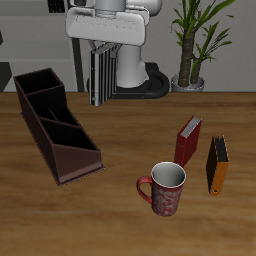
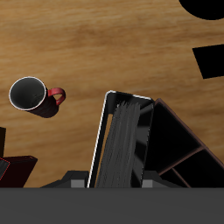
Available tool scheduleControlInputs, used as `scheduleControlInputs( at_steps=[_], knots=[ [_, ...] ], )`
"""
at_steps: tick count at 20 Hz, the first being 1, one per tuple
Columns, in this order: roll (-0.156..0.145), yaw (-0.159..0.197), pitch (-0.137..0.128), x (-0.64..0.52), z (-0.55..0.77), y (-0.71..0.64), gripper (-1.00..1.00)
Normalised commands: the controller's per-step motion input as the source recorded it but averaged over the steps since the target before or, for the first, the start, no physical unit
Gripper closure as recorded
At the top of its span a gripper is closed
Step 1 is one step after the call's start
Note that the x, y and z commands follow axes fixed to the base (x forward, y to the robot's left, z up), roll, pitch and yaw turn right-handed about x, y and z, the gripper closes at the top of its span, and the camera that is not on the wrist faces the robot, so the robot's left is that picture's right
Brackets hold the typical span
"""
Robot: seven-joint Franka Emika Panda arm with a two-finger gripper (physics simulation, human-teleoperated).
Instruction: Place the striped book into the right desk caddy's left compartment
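At the bottom centre of the exterior frame stands a red patterned mug (image 1: 164,187), with a red book (image 1: 188,140) and an orange-and-black book (image 1: 217,165) upright just beyond it toward the right edge; none of these belongs to the step in hand. Across the left half of the frame lies the desk caddy (image 1: 55,124), a long dark box running diagonally from the upper left down toward the centre, its partitions open to the top. Farther back, in the upper middle of the frame, the gripper (image 1: 99,60) hangs above the table, closed on the striped book (image 1: 98,78), which is held upright and clear of the wood.

The wrist view shows the book's striped face (image 2: 122,144) pinched between the fingers and the caddy's rim (image 2: 179,131) close beside it, so the book seems near the far end of the box but not yet over a section. Which section counts as the left one cannot be told for certain from here.

To do this well, the operator would likely line the book's thin edge with the partitions, centre it over the chosen section, and lower it straight so that the cover does not catch on a wall. Letting go is best left until the bottom edge rests inside.
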Motion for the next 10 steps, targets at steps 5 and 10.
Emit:
scheduleControlInputs(
  at_steps=[5, 10],
  knots=[
    [0.004, 0.094, -0.019, -0.16, -0.02, -0.25, 1.00],
    [-0.053, 0.100, -0.023, -0.05, -0.02, -0.39, 1.00]
  ],
)
